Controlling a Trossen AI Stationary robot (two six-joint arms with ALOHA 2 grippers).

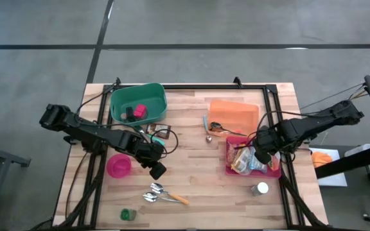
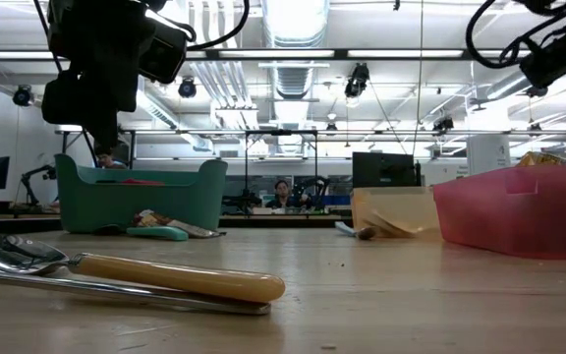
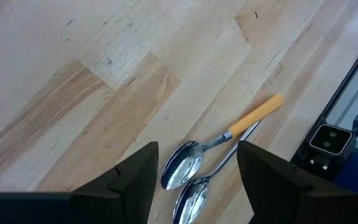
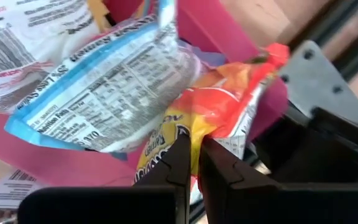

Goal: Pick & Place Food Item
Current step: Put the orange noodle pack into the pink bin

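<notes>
- Pink bin (image 1: 275, 172) on the table's right side, packed with snack packets; blue-edged white packet (image 4: 114, 93) lies under an orange-yellow packet (image 4: 219, 109), another white packet with a barcode (image 4: 23, 43) beside them.
- Print on the blue-edged packet is a nutrition panel, mostly too small to read; "Ramen" can be made out near its edge and again on the orange-yellow one.
- Right gripper (image 1: 263, 156) points down over the pink bin, fingers (image 4: 180, 163) closed on the orange-yellow packet, its edge pinched between the tips.
- Green bin (image 1: 138, 102) at the far left of the table, holding a magenta item (image 1: 140, 110) and a dark item (image 1: 130, 113); what they are cannot be told.
- Orange container (image 1: 234, 115) near the pink bin, a spoon (image 1: 218, 128) at its edge.
- Small pink bowl (image 1: 119, 165) front left, contents not visible.
- Left gripper (image 1: 157, 169) hangs over the bare table near the pink bowl, fingers (image 3: 135, 183) spread apart and empty.
- Two spoons (image 3: 197, 177) on the wood ahead of it, one with a yellow-orange handle (image 3: 257, 116).
- Small silver can (image 1: 259, 188) in front of the pink bin; small green item (image 1: 128, 214) by the front edge.
</notes>
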